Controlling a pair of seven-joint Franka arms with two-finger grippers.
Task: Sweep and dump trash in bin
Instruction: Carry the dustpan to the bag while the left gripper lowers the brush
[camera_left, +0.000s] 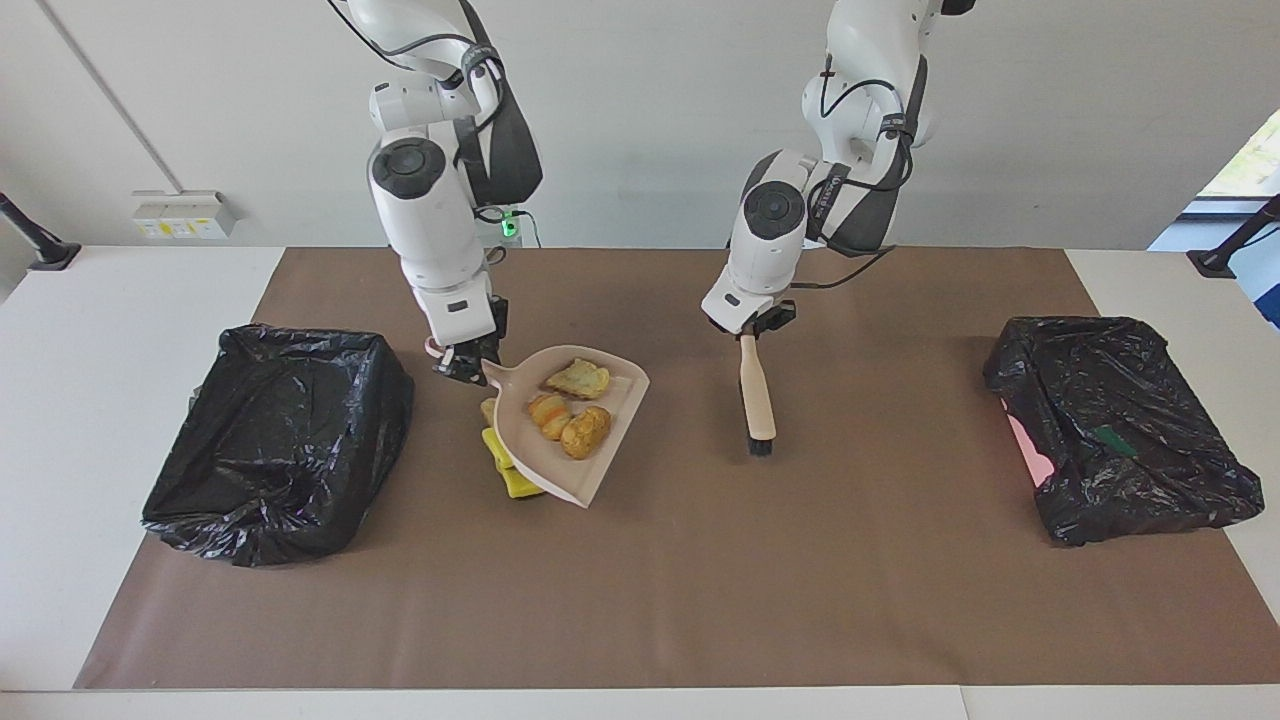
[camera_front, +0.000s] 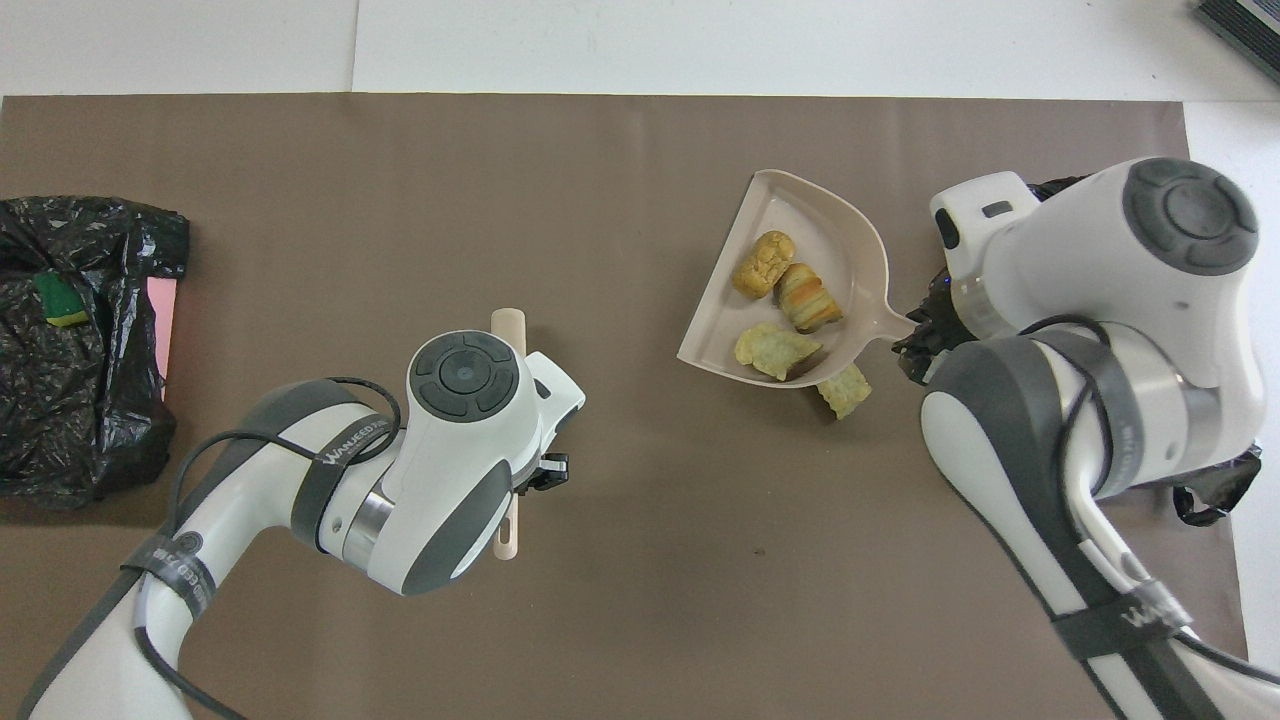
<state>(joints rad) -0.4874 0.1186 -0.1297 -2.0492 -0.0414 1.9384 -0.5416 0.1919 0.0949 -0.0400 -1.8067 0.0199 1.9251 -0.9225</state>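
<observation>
The pale pink plastic dustpan (camera_left: 570, 425) is raised and tilted over the middle of the brown worktop, handle toward the right end, wide mouth toward the left end. The right gripper (camera_left: 462, 365) is clamped on that handle. Three golden-brown scraps (camera_left: 566, 408) lie in the pan. Beneath it on the mat sit a yellow sponge (camera_left: 508, 468) and one more pastry piece (camera_front: 845, 390). The left gripper (camera_left: 752, 325) grips the beige hand brush (camera_left: 757, 395), whose long axis runs away from the robots, black bristles farthest. Two black-lined bins (camera_left: 275, 440) stand at the worktop's ends.
</observation>
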